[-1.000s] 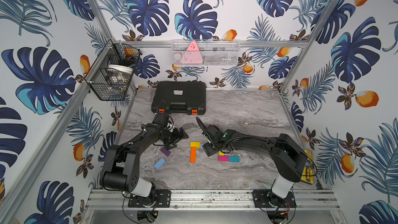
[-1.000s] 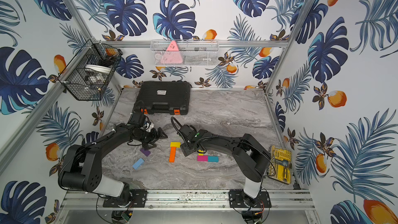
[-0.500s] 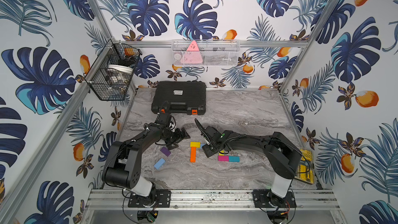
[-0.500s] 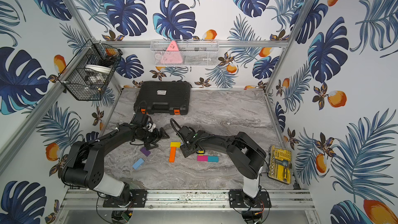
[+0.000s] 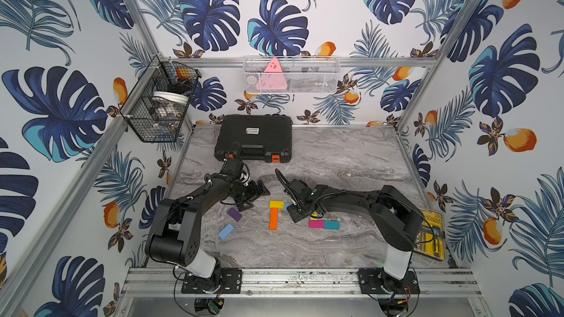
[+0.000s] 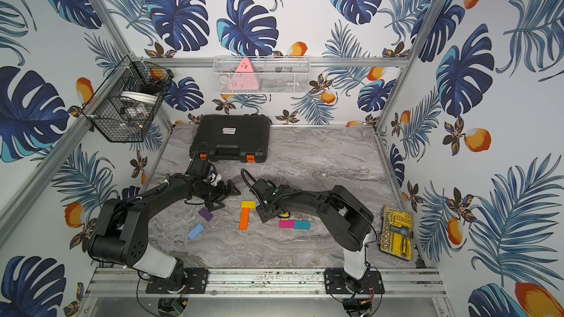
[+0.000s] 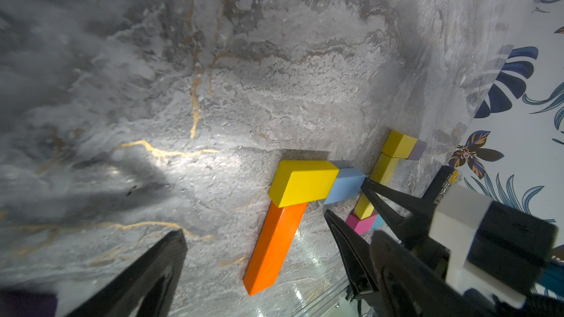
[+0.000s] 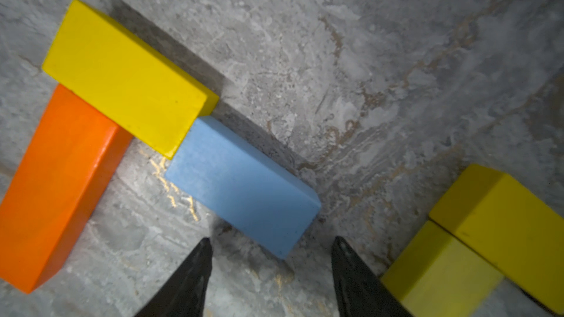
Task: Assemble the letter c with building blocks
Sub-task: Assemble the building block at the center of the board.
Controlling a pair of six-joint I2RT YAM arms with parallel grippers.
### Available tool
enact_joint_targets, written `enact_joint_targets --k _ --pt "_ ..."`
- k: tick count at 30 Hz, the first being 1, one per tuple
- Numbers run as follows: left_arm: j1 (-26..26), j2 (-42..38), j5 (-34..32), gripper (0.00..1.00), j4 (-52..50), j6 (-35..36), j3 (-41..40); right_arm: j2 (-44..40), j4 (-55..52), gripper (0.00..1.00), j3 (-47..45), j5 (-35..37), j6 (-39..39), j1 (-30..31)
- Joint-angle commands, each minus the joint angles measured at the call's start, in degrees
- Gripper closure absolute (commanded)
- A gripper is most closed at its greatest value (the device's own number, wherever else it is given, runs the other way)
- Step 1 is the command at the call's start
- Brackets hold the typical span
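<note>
In both top views a yellow block (image 5: 276, 204) caps an orange long block (image 5: 273, 218) at the middle of the table. A light blue block (image 8: 241, 186) lies against the yellow one's end. My right gripper (image 8: 271, 240) is open, its tips either side of that block's near corner without touching it. Beside it lie two more yellow blocks (image 8: 500, 221), then a magenta block (image 5: 316, 224) and a teal block (image 5: 331, 225) end to end. My left gripper (image 5: 254, 197) stands wide open and holds nothing. A purple block (image 5: 234, 214) and another light blue block (image 5: 226, 231) lie loose near it.
A big black case (image 5: 253, 138) lies at the back of the marble table. A yellow bit case (image 5: 430, 236) sits by the right wall. A wire basket (image 5: 158, 102) hangs on the left wall and a white mesh shelf (image 5: 290, 76) on the back wall.
The right gripper's jaws have narrowed a little around the light blue block's corner. Both arms have stayed almost where they were.
</note>
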Motion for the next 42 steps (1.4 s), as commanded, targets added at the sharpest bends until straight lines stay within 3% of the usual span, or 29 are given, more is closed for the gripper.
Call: enact_joint_targets --k 1,42 --pt "-0.1 0.1 -0.2 0.01 0.3 -0.4 0.4 0.2 0.8 0.36 0.4 0.6 0.0 -0.2" --pt "-0.2 1.1 -0.8 0.01 0.7 0.1 0.4 2.5 0.9 0.37 2.2 -0.2 -0.1 -1.3"
